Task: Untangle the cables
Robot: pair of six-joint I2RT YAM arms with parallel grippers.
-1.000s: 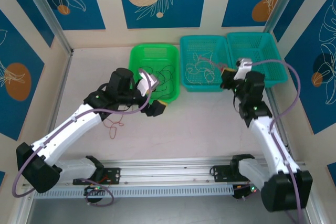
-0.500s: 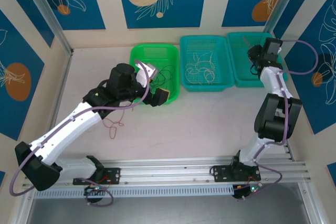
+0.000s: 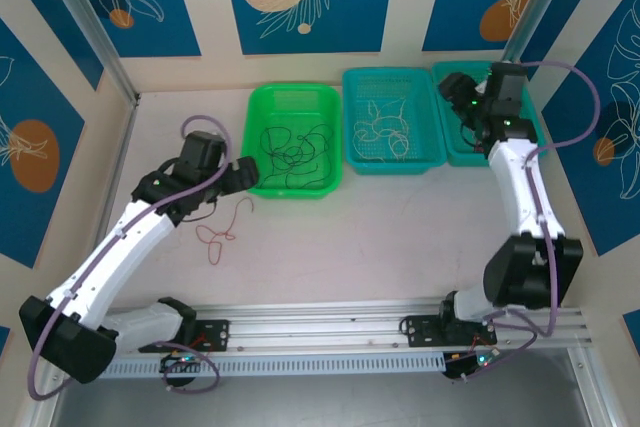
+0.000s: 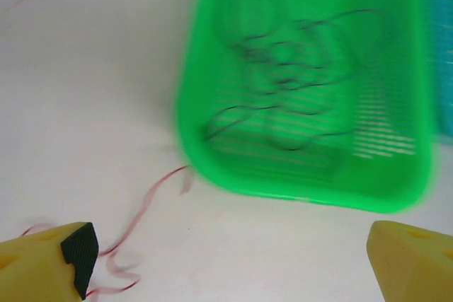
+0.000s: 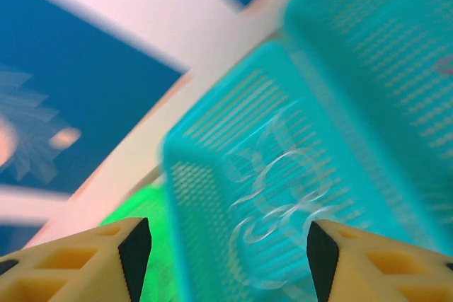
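Left jaws wide, empty, above the red cable (image 4: 133,225) on the tabletop (image 3: 380,227), at 7 o'clock from the green basket (image 3: 295,89) of black cables (image 3: 295,147); right jaws apart, empty, facing pale cables (image 3: 385,132) in the middle teal basket (image 3: 390,72)

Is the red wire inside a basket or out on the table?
Out. The red wire lies on the bare table, just outside the green basket, which holds the black wires.

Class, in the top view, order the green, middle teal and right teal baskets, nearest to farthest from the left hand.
1. Green basket, beside the left hand.
2. Middle teal basket, centre.
3. Right teal basket, far right.
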